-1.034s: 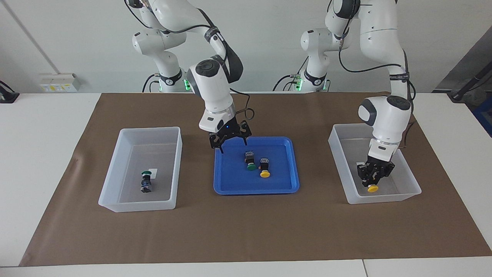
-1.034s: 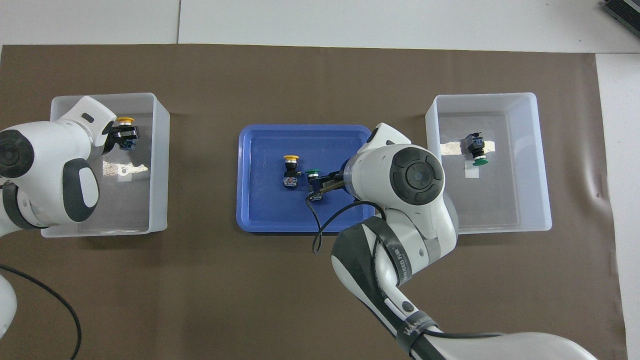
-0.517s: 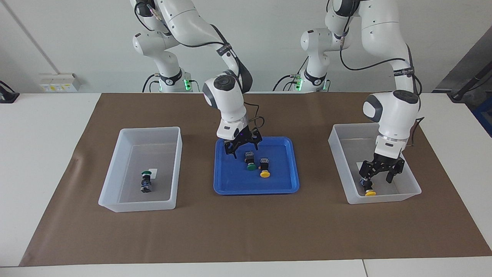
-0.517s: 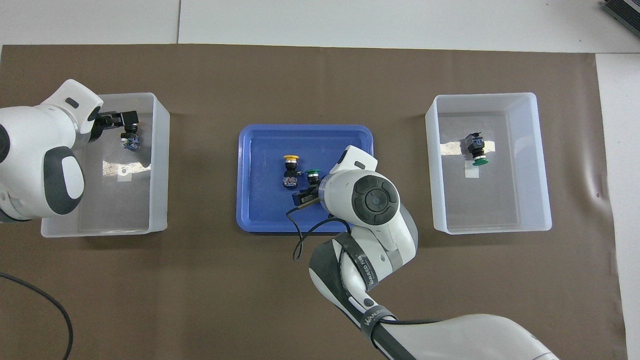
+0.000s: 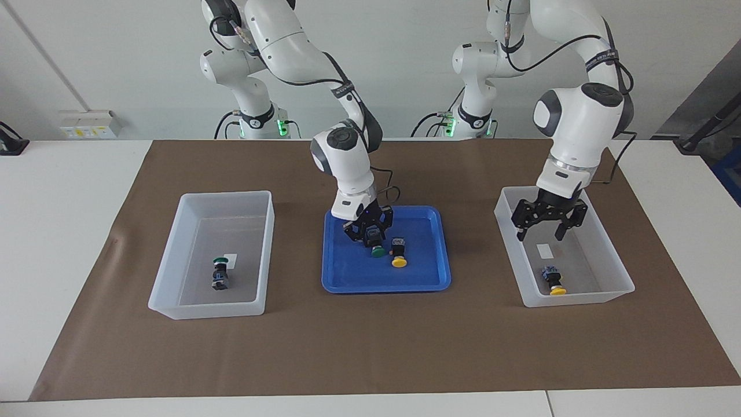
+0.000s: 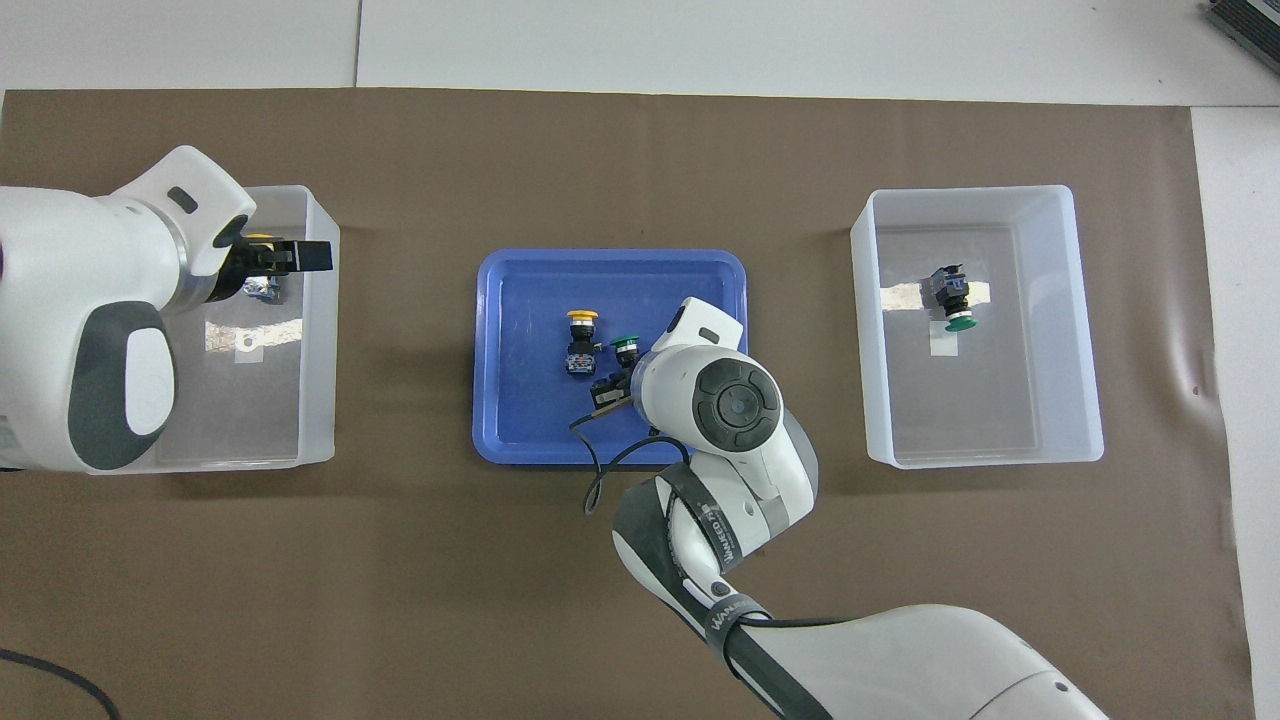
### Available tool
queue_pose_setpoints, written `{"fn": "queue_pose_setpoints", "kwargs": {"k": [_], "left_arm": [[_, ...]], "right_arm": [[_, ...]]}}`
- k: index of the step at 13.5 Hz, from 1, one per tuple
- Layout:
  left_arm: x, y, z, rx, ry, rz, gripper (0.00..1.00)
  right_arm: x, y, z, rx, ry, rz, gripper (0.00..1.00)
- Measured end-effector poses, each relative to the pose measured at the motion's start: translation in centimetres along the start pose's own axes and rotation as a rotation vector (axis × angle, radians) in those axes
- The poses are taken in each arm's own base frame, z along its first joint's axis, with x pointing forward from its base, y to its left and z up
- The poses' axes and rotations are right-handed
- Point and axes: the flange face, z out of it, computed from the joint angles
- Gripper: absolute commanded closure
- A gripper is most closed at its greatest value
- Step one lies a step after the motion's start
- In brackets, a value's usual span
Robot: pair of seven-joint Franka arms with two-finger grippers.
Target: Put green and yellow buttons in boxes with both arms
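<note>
A white worktop (image 5: 69,231) carries a brown mat (image 5: 370,347), with a pale wall above the arm bases.

The right end effector (image 5: 369,233) is low in the blue tray (image 5: 347,278) at the mat's middle. Its fingers are closed around the body of a green button (image 5: 377,248), whose cap points away from the robots and sticks out below the fingers. Just beside it, toward the left arm's end, a yellow button (image 5: 397,255) lies free in the tray.

The left end effector (image 5: 545,221) hangs above the box (image 5: 619,278) at the left arm's end, with fingers spread and nothing between them. Under it, on the box floor and farther from the robots, lies a second yellow button (image 5: 554,282).

In the other box (image 5: 173,289), at the right arm's end and well apart from the right end effector, lies a second green button (image 5: 219,273) beside a white label (image 5: 230,259).
</note>
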Motion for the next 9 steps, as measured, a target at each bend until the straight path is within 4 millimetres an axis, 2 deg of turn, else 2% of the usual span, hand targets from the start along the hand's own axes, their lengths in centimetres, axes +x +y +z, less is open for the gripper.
{"fn": "queue_pose_setpoints", "kwargs": {"k": [2,4,5,7,9], "left_arm": [[-0.8,4.4,0.3,-0.024,-0.001,0.038,0.0],[-1.9,7.9,0.8,-0.045,0.008,0.076,0.0],[-2.7,9.1,1.5,-0.051,0.006,0.093,0.0],[-4.3,11.1,2.7,-0.064,0.008,0.129,0.0],[-5.8,13.5,3.8,-0.08,0.009,0.168,0.0]], "right_arm": [[0.7,0.7,-1.7,-0.007,-0.01,0.011,1.0],[2.1,2.3,-5.7,-0.016,-0.016,0.041,1.0],[3.0,4.1,-8.5,-0.022,-0.018,0.07,1.0],[4.2,9.1,-13.2,-0.038,-0.009,0.122,1.0],[4.5,14.6,-16.0,-0.059,0.0,0.125,1.0]]}}
